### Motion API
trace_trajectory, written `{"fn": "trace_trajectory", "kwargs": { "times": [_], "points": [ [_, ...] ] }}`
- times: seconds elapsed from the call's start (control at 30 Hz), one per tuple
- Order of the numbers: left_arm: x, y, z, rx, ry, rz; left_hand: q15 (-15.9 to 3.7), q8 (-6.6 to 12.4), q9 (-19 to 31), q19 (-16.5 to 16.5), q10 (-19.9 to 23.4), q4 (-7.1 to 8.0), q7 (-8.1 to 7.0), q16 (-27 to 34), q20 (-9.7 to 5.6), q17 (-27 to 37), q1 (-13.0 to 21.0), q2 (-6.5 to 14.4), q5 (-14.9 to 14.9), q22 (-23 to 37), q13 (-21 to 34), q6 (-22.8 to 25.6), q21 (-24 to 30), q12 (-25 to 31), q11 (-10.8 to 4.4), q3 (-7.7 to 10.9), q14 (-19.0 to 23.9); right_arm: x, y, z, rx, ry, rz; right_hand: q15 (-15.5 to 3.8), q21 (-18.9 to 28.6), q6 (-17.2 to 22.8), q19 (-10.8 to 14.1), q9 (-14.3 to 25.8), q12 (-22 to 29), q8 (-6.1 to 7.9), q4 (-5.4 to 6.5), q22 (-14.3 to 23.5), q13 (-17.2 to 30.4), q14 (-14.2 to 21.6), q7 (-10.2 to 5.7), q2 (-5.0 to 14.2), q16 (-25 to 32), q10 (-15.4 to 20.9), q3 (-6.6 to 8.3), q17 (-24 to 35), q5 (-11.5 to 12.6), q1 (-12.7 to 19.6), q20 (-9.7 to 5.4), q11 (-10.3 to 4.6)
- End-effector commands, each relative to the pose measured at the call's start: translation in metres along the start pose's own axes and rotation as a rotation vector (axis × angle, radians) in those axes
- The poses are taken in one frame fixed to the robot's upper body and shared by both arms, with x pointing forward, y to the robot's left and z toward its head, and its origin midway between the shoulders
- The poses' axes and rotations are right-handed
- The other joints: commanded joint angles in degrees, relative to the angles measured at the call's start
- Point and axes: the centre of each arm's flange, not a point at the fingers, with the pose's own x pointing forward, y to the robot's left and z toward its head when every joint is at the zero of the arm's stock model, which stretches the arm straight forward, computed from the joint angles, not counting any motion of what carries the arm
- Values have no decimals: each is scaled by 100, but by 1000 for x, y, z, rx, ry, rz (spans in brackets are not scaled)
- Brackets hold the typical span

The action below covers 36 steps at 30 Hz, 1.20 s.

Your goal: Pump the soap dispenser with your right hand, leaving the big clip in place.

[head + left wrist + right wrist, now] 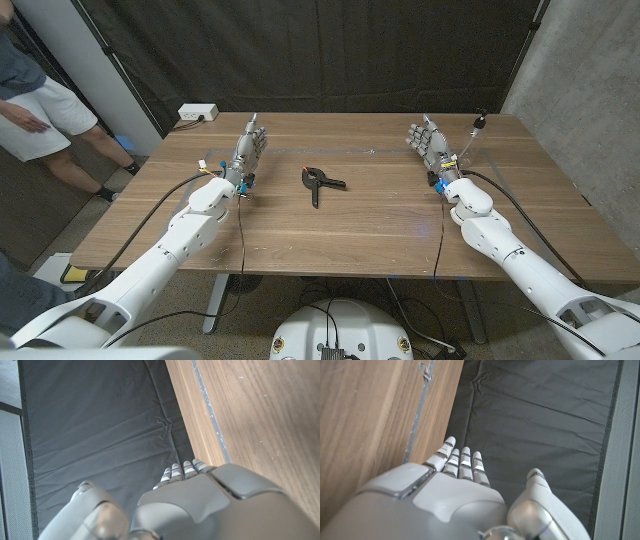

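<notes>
A dark curtain (330,55) is hanging behind the scene and is taking up the whole back of the head view, with a grey wall (590,60) standing at the far right. In front of it the wooden tabletop (340,225) is stretching across the middle of the picture, and both white arms are reaching over it from the near corners.

A person (35,110) in white shorts is standing off the tabletop's left end, cut off by the picture's edge.

The left hand (250,148) is held well above the left part of the tabletop with its fingers extended and lying close alongside one another, holding nothing; the left wrist view is showing those fingertips (182,471) pointing past the tabletop's far edge toward the curtain. The right hand (430,145) is held well above the right part in much the same way, fingers straight and slightly apart, nothing in its grasp, and the right wrist view is showing its fingers (462,462) with the thumb set off to the side.

The big clip (320,182), black, is lying on the tabletop between the two hands, well apart from each.

A white power strip (196,114) is lying at the far left corner.

The soap dispenser (473,140), clear with a dark pump top, is standing just beside the right hand on its outer side, near the far right corner.
</notes>
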Motion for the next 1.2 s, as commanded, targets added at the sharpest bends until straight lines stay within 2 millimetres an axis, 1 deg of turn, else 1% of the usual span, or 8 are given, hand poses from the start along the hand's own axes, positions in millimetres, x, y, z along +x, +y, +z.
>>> {"fn": "trace_trajectory", "kwargs": {
  "times": [0.03,0.1,0.33,0.37,0.47,0.6,0.63,1.2],
  "points": [
    [-2,-4,6,22,-3,-40,15,56,16,94,93,6,22,31,13,24,65,40,57,20,28,124,53,61,-7,23,94,-17,-5,15,-23,-75,-39,4,48,64,79,7,49,37,-56,27,25,82,-1,17,35,59,13,20,8,76,-24,12],
    [-3,-7,9,30,-9,-53,25,52,16,157,160,0,23,38,14,24,91,63,57,20,28,154,69,75,17,24,149,-20,-8,18,-27,-86,-44,2,50,69,91,7,55,35,-59,27,24,97,-3,11,36,81,8,21,6,75,-31,8],
    [-8,-11,19,42,-33,-59,8,69,15,265,259,-13,13,53,18,23,145,113,56,18,29,276,92,85,-18,29,273,-30,-17,36,-61,-112,-63,-9,60,106,135,6,58,37,-63,28,24,132,-5,-5,34,113,-7,23,1,66,-39,1],
    [-8,-11,19,42,-36,-57,4,70,15,290,301,-15,9,59,25,23,157,125,56,17,29,300,97,95,8,30,308,-31,-17,37,-68,-118,-65,-7,61,106,140,6,60,35,-63,28,24,136,-8,-6,34,121,-9,23,1,66,-35,-9],
    [-10,-11,19,36,-45,-41,-54,93,14,493,472,-30,-18,72,-45,21,215,170,48,15,28,459,149,124,-43,29,457,-35,-19,41,-71,-124,-70,-3,61,116,146,6,62,35,-65,28,23,153,-10,-10,36,134,-14,24,0,63,-36,-9],
    [-12,-13,18,28,-61,-31,-125,130,14,602,643,-46,-105,89,-57,18,268,199,35,11,25,662,162,149,-117,20,627,-40,-20,44,-74,-133,-81,-2,62,123,157,7,66,33,-66,28,23,160,-10,-13,33,152,-18,24,-1,61,-38,-8],
    [-12,-13,18,30,-63,-32,-129,128,13,626,688,-49,-101,92,-54,17,278,205,32,11,25,679,165,158,-111,18,660,-41,-20,44,-76,-135,-82,-3,62,124,156,7,66,33,-67,28,23,160,-11,-13,32,154,-19,24,-1,62,-39,-7],
    [-23,-13,23,50,-82,-22,-119,131,14,683,791,-67,-129,77,-12,16,348,257,14,9,24,808,154,151,-117,23,759,-49,-28,64,-142,-183,-121,-10,63,154,191,7,58,25,-78,29,23,196,-19,-12,20,177,-27,24,0,70,-36,-20]
  ]
}}
